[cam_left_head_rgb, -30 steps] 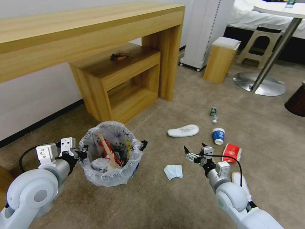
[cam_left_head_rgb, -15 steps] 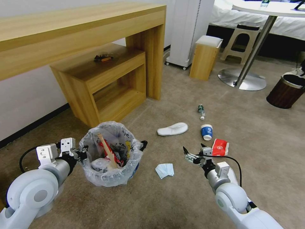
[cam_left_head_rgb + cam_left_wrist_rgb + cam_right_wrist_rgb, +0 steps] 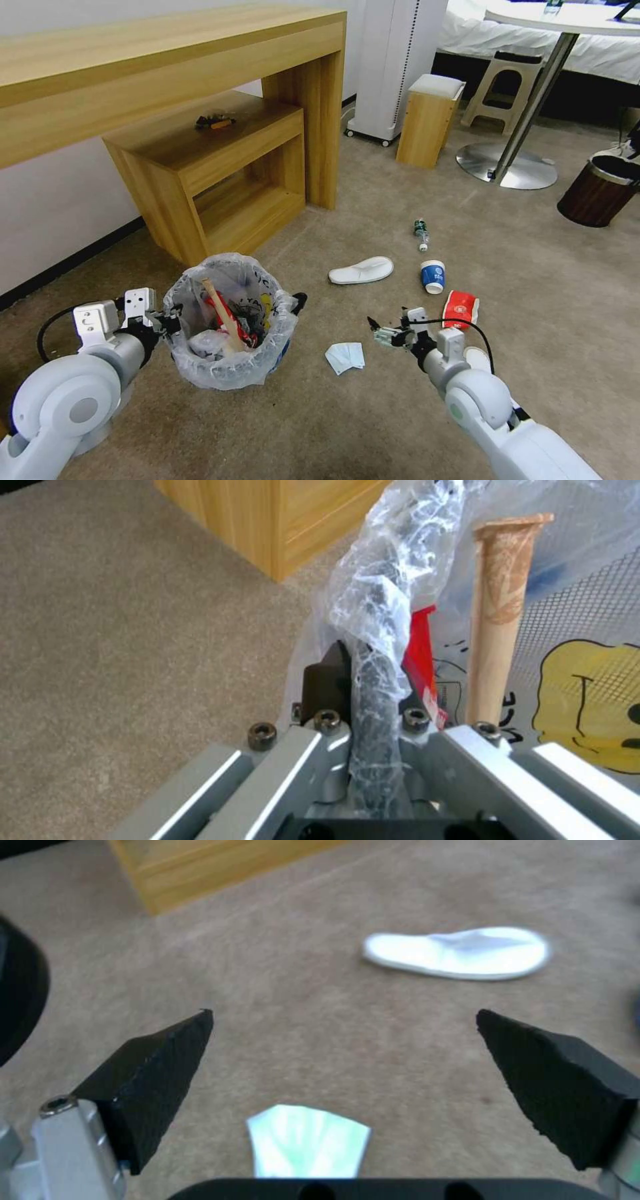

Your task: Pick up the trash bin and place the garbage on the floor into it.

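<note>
Crinkled plastic on the trash bin (image 3: pixel 230 327) rim is pinched by my left gripper (image 3: pixel 363 680); right gripper (image 3: pixel 343 1060) hangs spread above the tissue (image 3: pixel 308 1140).

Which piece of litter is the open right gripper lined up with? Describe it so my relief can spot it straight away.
Start at the trash bin held by the left gripper. On the carpet between it and the open right gripper lies a tissue. It is flat, folded and pale, unlike the longer white slipper beyond it.

Tissue (image 3: pixel 345 357) btwn bin (image 3: pixel 230 320), prob. cup (image 3: pixel 433 276)
</note>
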### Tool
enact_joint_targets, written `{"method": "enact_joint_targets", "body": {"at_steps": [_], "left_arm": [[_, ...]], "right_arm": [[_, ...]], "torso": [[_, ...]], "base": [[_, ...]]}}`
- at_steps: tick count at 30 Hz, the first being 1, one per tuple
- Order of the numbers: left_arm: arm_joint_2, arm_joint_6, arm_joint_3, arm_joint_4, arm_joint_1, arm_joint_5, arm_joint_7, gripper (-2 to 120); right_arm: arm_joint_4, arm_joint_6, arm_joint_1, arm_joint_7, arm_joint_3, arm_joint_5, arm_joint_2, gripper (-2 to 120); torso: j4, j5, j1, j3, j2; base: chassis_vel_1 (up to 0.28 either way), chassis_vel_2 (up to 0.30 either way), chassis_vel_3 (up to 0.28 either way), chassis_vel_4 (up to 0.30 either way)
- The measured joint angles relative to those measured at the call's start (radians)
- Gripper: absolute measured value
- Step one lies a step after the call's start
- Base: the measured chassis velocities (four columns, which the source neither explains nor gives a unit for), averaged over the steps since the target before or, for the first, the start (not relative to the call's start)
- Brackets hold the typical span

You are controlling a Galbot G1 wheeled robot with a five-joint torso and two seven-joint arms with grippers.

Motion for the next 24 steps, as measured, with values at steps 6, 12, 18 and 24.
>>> {"method": "enact_joint_targets", "body": {"at_steps": [6,12,18,24], "left_arm": [[-0.003,0.0,-0.006,0.0,0.004,0.0,0.0,0],[-0.004,0.002,-0.011,0.0,0.006,-0.003,0.001,0],[-0.012,0.002,-0.002,0.008,-0.003,-0.002,0.007,0],[-0.021,0.002,0.005,0.012,-0.005,0.0,0.013,0]], "right_arm": [[-0.118,-0.039,0.086,-0.036,-0.078,-0.037,0.045,100],[-0.212,-0.087,0.127,-0.1,-0.113,-0.074,0.08,100],[-0.297,-0.105,0.156,-0.201,-0.119,-0.134,0.133,100],[-0.394,-0.072,0.181,-0.217,-0.152,-0.212,0.182,100]], "torso": [[0.0,0.0001,0.0,0.0,0.0],[-0.0001,0.0001,0.0,0.0,0.0],[-0.0002,-0.0002,0.0,0.0,0.0],[-0.0001,0.0001,0.0,0.0,0.0]], "base": [[0.0,0.0,0.0,0.0],[0.0,0.0,0.0,0.0],[0.0,0.0,0.0,0.0],[0.0,0.0,0.0,0.0]]}}
